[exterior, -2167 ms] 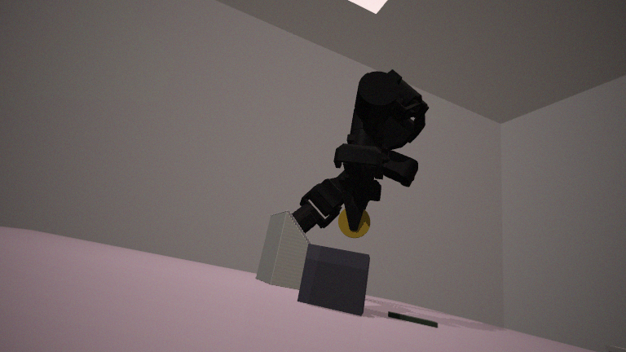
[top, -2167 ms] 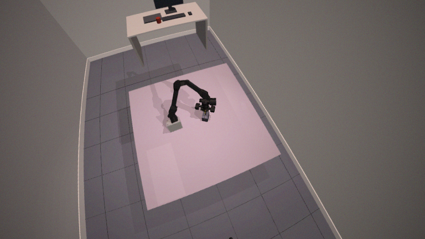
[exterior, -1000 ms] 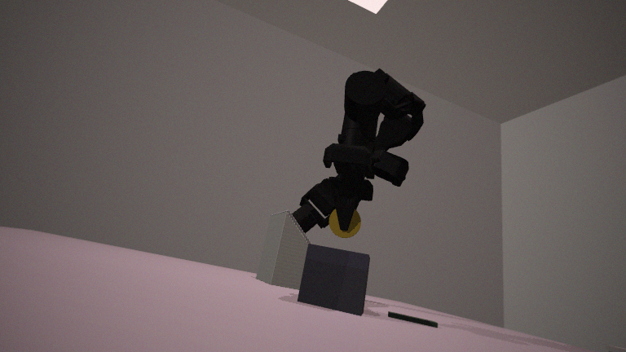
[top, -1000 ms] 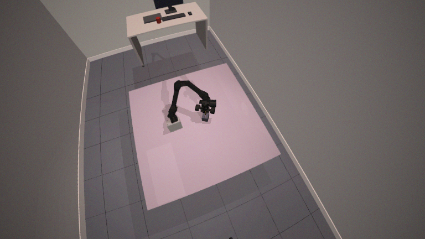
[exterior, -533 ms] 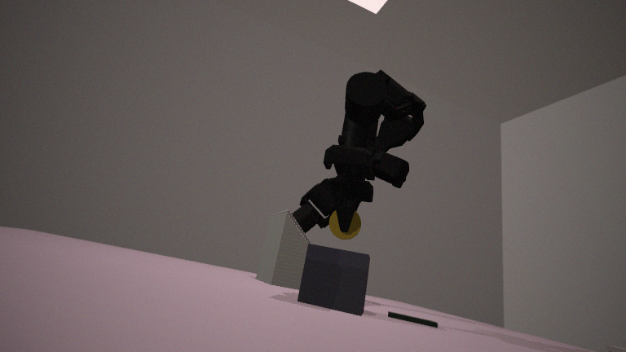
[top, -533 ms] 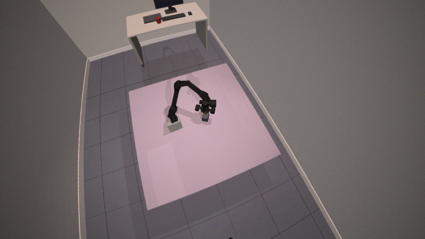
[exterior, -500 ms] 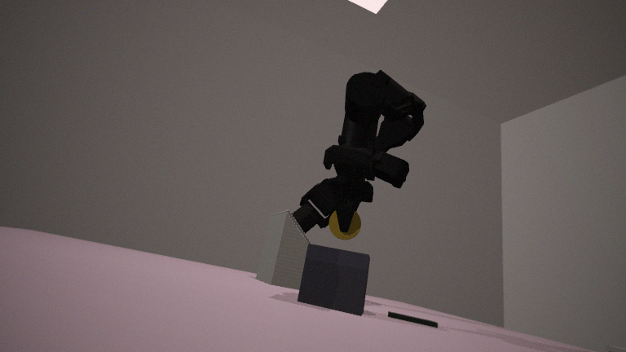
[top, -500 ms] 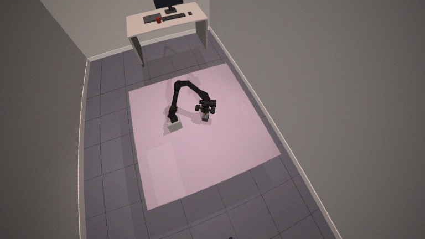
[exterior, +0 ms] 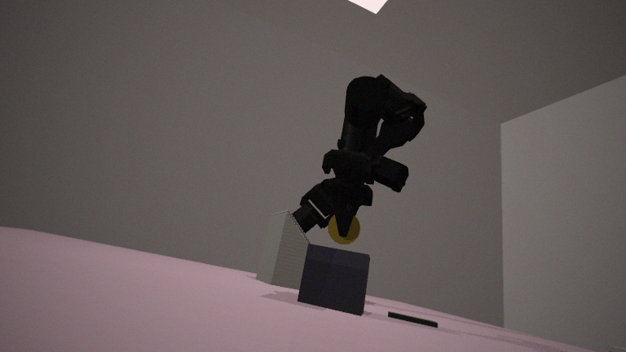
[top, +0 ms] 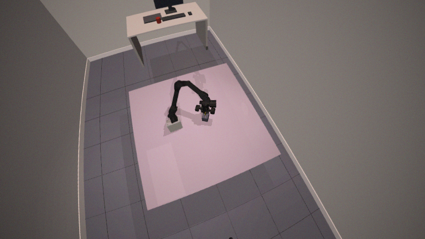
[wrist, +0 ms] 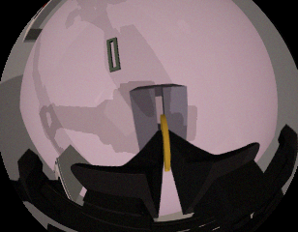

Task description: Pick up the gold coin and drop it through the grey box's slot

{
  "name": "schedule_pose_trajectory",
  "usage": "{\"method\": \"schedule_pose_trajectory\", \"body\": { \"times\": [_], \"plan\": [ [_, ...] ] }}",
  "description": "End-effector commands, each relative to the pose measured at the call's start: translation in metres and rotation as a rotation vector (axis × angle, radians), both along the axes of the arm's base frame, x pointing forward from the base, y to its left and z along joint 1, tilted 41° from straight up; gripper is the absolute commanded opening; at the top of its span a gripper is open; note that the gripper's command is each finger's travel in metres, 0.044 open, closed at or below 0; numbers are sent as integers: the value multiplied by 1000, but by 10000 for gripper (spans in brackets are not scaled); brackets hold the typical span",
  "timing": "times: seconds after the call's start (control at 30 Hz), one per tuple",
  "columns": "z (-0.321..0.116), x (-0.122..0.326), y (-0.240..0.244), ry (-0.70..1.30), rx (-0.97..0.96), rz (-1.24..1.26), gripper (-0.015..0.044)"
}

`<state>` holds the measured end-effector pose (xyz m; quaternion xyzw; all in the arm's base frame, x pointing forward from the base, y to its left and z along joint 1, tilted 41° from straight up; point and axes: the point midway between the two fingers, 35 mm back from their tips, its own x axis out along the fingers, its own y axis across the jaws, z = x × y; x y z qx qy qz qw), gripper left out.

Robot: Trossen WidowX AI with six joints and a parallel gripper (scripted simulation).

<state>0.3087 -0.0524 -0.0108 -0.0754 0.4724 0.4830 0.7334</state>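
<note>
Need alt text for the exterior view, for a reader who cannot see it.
A black gripper is shut on a gold coin, holding it upright just above the dark grey box on a pink mat. A flat dark holder lies to the box's right.

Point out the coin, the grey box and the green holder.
coin [exterior: 353,236]: exterior view, lower rim below the gripper.
grey box [exterior: 332,279]: exterior view, shaded front wall.
green holder [wrist: 112,54]: wrist view, its frame.
</note>
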Motion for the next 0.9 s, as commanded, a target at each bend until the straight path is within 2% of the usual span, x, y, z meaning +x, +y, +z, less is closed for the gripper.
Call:
{"method": "schedule_pose_trajectory", "body": {
  "times": [0.0,0.53,0.73,0.87],
  "plan": [
    [-2,1,2,0,4,-3,0],
    [-7,1,6,1,5,-4,0],
    [-6,1,5,0,0,0,157],
    [-6,1,5,0,0,0,161]
  ]
}}
